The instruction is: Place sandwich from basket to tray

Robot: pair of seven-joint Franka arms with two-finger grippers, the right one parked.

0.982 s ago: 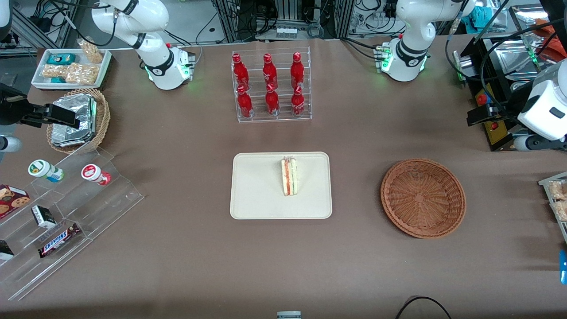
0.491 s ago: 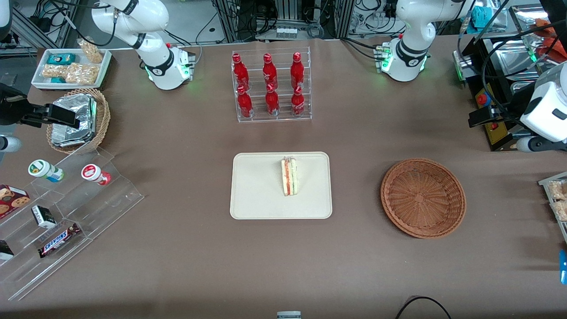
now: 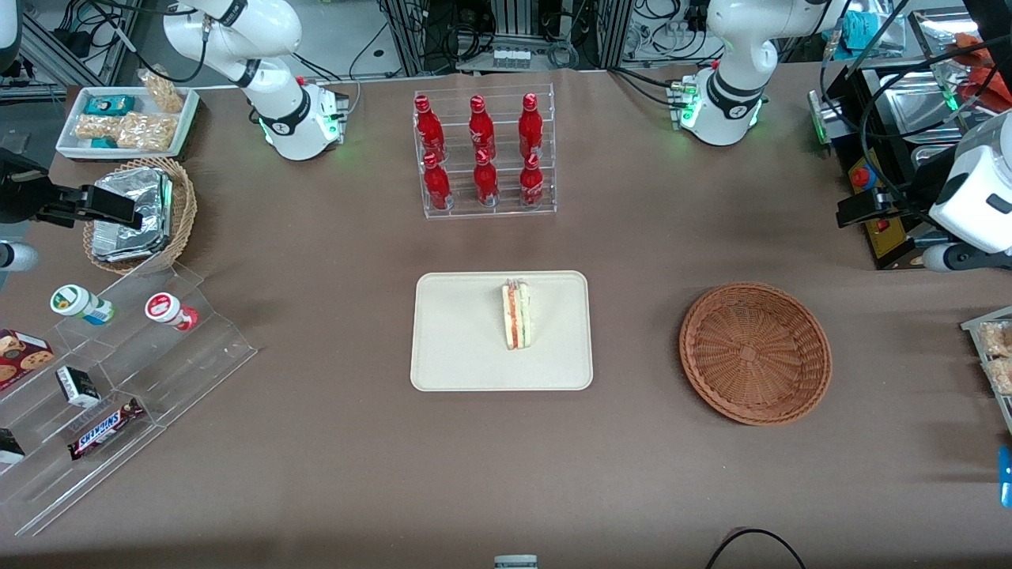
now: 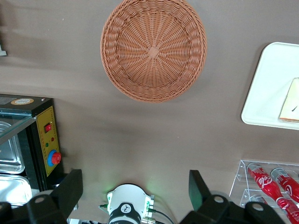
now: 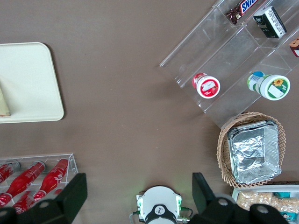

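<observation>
The small triangular white-bread sandwich [image 3: 516, 315] stands on the flat cream-beige rectangular tray [image 3: 458, 348]. The wide reddish-brown woven wicker basket [image 3: 755, 352] holds nothing. The left arm's gripper [image 4: 135, 191] hangs high above the table's working-arm end, fingers [image 4: 70, 189] spread apart, grasping nothing.

Robot lab: arms [image 3: 269, 71], cable racks [image 3: 514, 32]
</observation>
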